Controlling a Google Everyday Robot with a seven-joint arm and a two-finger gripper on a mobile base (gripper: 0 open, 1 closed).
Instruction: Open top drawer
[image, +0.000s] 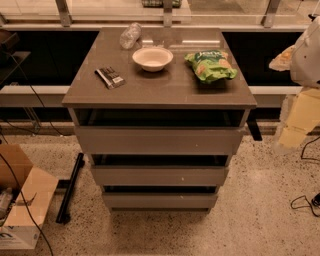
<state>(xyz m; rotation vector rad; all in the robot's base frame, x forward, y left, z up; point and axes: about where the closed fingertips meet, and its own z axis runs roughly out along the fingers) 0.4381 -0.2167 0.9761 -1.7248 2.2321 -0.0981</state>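
Top drawer (160, 141): uppermost and widest of three grey handleless fronts, directly under the cabinet top (165, 95), centre of view. A dark gap shows between the panel's upper edge and the top's front edge, with grey side walls visible at both ends of the gap. Middle drawer (160, 175) sits below it, narrower; bottom drawer (160, 200) narrowest, just above the speckled floor (240, 220). Each has a dark strip above it. On the cabinet top: white bowl (152, 59) near centre, upright; green chip bag (211, 65) to its right, apart from it; clear bottle (130, 36) lying on its side at the rear left; dark packet (110, 77) lying flat at front left. Gripper (307, 55): pale body at the right edge of view, level with the cabinet top, off to its right, well apart from the drawer; open. On the floor at left: black bar (70, 187) beside the cabinet, cardboard box (20, 200) further out.
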